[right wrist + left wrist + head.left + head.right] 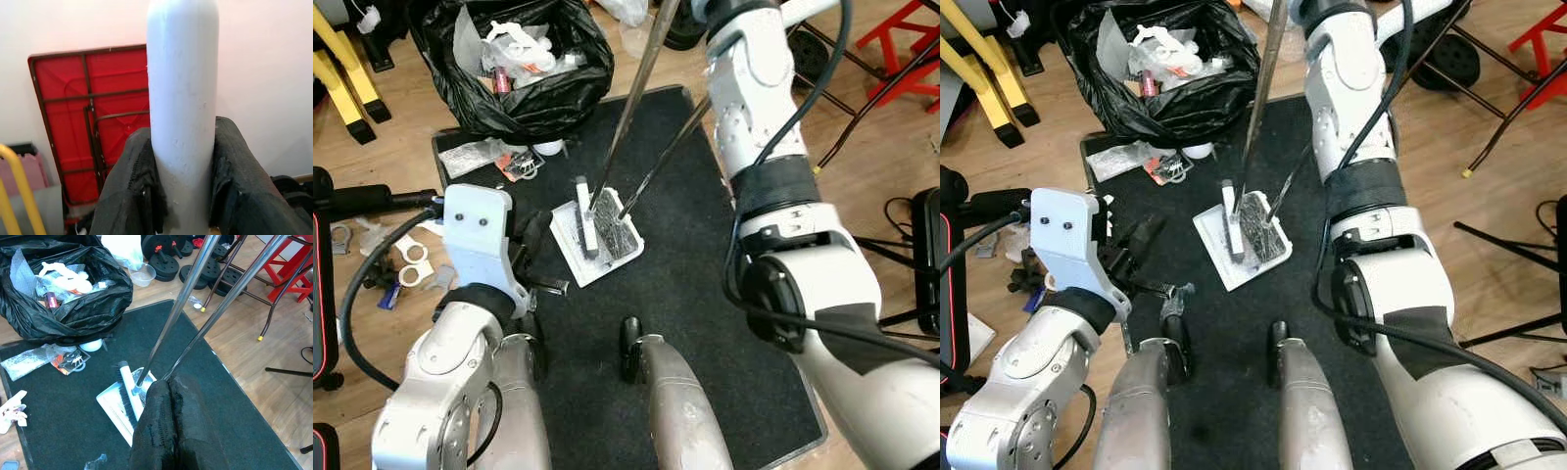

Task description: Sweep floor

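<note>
White handle (182, 112) clamped by right claw (181, 196); dustpan (604, 257) below.

No legible text (packaging blurred).

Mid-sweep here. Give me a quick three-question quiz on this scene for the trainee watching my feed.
1. True or false: the white plastic dustpan lies on the dark rubber mat.
2. The right gripper is shut on: A) a white cylindrical handle; B) a yellow bucket; C) nothing.
3. Fill in: seen from the robot, the black plastic rubbish bag sits at the mat's ___ end.
Key: 1 true; 2 A; 3 far.
</note>
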### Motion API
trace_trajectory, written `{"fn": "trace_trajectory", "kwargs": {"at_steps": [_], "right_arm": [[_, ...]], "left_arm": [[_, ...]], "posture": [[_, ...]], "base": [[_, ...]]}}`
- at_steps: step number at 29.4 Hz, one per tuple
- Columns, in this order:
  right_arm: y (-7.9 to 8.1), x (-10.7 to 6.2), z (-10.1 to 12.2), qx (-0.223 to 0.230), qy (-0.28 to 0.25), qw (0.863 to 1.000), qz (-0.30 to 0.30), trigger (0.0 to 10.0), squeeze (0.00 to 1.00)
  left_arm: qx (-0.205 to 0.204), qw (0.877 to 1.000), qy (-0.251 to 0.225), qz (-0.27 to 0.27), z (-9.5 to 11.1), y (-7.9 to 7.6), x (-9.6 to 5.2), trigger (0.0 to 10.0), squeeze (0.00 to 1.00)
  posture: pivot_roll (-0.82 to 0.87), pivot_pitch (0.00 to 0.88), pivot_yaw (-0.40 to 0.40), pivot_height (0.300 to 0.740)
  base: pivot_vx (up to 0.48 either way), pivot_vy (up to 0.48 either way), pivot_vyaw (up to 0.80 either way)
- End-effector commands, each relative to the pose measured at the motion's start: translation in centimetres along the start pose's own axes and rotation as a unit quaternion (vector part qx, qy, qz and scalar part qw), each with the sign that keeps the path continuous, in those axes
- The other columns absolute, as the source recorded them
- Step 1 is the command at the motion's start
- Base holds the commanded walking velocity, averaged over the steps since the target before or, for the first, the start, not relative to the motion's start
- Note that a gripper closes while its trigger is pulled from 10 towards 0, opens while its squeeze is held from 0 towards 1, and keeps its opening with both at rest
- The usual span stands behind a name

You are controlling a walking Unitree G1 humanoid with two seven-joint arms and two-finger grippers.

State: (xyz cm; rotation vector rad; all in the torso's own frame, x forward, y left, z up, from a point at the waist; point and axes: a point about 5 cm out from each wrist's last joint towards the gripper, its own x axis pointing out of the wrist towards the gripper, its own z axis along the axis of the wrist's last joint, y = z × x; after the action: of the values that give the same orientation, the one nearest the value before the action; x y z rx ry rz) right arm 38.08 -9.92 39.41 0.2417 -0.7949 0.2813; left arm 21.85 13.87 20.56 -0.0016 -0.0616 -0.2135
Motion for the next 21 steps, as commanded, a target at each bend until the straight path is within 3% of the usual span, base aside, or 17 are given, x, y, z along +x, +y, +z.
{"fn": "trace_trajectory", "kwargs": {"at_steps": [1,3,5,14,15,18,21], "right_arm": [[0.0,0.9,2.8,0.033,-0.059,0.998,-0.004,10.0,0.0],[0.3,1.0,3.1,0.071,-0.064,0.995,-0.013,10.0,0.0],[0.4,1.0,3.1,0.081,-0.065,0.994,-0.015,10.0,0.0],[2.2,-1.5,-2.3,0.11,0.014,0.994,-0.008,10.0,0.0],[2.2,-1.5,-2.3,0.11,0.014,0.994,-0.008,10.0,0.0],[2.4,-3.2,-5.1,0.08,0.062,0.995,0.002,10.0,0.0],[2.4,-3.5,-5.6,0.066,0.072,0.995,0.006,10.0,0.0]], "left_arm": [[-0.006,1.0,0.011,-0.003,-0.5,-0.3,-0.1,10.0,0.0],[-0.006,1.0,0.011,-0.003,-0.6,-0.3,-0.1,10.0,0.0],[-0.006,1.0,0.011,-0.003,-0.6,-0.3,-0.1,10.0,0.0],[-0.005,1.0,0.01,-0.003,-0.6,-0.3,-0.1,10.0,0.0],[-0.005,1.0,0.01,-0.003,-0.6,-0.3,-0.1,10.0,0.0],[-0.005,1.0,0.01,-0.003,-0.5,-0.3,-0.1,10.0,0.0],[-0.005,1.0,0.01,-0.002,-0.5,-0.3,-0.1,10.0,0.0]], "posture": [[-0.12,0.449,-0.192,0.74],[-0.12,0.449,-0.192,0.74],[-0.12,0.449,-0.192,0.74],[-0.11,0.449,-0.192,0.74],[-0.11,0.449,-0.192,0.74],[-0.11,0.451,-0.194,0.74],[-0.11,0.451,-0.194,0.74]], "base": [[0.0,0.0,0.0],[0.0,0.0,0.0],[0.0,0.0,0.0],[0.0,0.0,0.0],[0.0,0.0,0.0],[0.0,0.0,0.0],[0.0,0.0,0.0]]}}
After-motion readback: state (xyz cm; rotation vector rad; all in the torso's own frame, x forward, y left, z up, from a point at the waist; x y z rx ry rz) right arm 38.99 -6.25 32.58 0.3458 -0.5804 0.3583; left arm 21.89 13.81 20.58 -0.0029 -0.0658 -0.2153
